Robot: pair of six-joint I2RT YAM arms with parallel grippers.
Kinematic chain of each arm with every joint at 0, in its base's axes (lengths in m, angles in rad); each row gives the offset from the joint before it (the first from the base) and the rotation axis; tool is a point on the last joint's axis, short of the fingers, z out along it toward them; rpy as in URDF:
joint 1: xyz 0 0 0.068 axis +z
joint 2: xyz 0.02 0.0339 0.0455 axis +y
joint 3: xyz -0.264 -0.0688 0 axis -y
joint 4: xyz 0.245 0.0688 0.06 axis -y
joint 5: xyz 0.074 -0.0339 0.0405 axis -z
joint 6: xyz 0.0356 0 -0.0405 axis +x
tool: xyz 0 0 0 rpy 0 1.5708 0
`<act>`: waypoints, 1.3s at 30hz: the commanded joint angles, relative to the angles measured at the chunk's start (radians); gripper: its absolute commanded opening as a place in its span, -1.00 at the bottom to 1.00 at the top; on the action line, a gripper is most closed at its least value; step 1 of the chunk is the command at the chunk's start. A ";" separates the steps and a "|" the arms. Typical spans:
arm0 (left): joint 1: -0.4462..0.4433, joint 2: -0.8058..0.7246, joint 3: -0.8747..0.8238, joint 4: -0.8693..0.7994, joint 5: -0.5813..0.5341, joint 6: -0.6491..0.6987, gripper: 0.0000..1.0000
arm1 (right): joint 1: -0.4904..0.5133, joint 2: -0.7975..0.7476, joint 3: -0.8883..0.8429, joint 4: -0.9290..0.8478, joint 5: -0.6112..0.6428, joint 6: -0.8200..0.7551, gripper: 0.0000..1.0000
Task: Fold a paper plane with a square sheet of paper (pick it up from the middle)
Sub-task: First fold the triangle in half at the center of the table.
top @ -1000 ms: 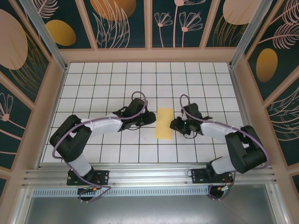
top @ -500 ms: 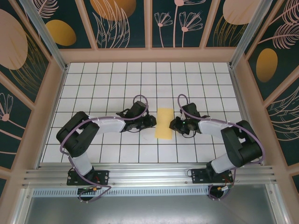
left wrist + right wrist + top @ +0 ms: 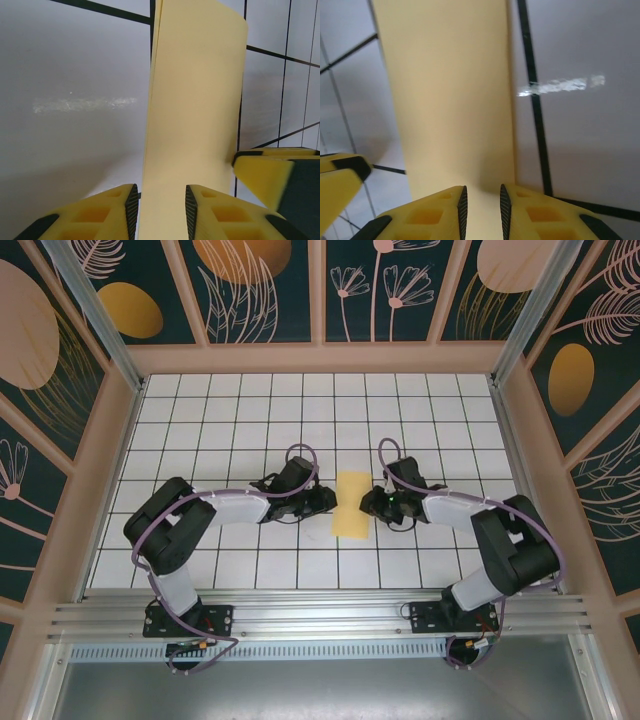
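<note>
The square sheet of paper (image 3: 352, 505) is pale yellow and lies flat on the tiled table, folded into a narrow upright rectangle. No paper plane is in view. My left gripper (image 3: 328, 502) sits low at the sheet's left edge. In the left wrist view its jaws (image 3: 160, 205) stand a little apart, with the paper (image 3: 195, 100) lying under the gap. My right gripper (image 3: 371, 505) is at the sheet's right edge. Its jaws (image 3: 481, 207) are also slightly apart over the paper (image 3: 445, 90). Each wrist view shows a yellow finger of the other gripper (image 3: 262, 180) (image 3: 340, 175) at the far side.
The white grid table (image 3: 240, 420) is walled by a wooden frame with patterned panels (image 3: 320, 350). A metal rail (image 3: 320, 615) runs along the near edge by the arm bases. Both arms lie low and stretched inward across the table's middle rows.
My right gripper has stayed at the paper's right edge. The left arm's elbow has drawn in slightly, with its gripper staying at the left edge. The paper has not moved.
</note>
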 commanded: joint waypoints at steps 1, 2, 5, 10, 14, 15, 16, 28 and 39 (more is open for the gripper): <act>0.004 0.019 0.017 0.020 0.022 -0.013 -0.31 | 0.010 0.021 0.014 -0.025 0.017 0.001 -0.45; 0.003 0.018 0.016 0.018 0.020 -0.012 -0.31 | 0.010 0.017 0.007 -0.015 0.009 0.001 -0.44; 0.004 0.024 0.019 0.011 0.021 -0.007 -0.30 | 0.010 -0.012 0.003 -0.012 0.010 0.008 -0.44; 0.003 0.034 0.035 0.008 0.028 -0.007 -0.27 | 0.010 -0.075 0.007 0.001 -0.006 0.016 -0.41; 0.003 0.035 0.035 0.007 0.031 -0.007 -0.24 | 0.000 -0.075 -0.008 0.001 -0.012 0.010 -0.40; 0.004 0.035 0.035 0.008 0.032 -0.007 -0.24 | 0.000 -0.067 -0.012 0.004 -0.017 0.012 -0.40; 0.003 0.034 0.033 0.006 0.034 -0.006 -0.25 | 0.000 -0.054 -0.016 0.005 -0.015 0.013 -0.40; 0.003 0.035 0.024 0.008 0.052 -0.001 -0.21 | 0.002 0.020 -0.048 0.010 -0.001 0.009 -0.42; 0.004 0.052 0.027 0.021 0.108 -0.003 -0.14 | 0.000 0.039 -0.058 0.021 -0.009 0.007 -0.43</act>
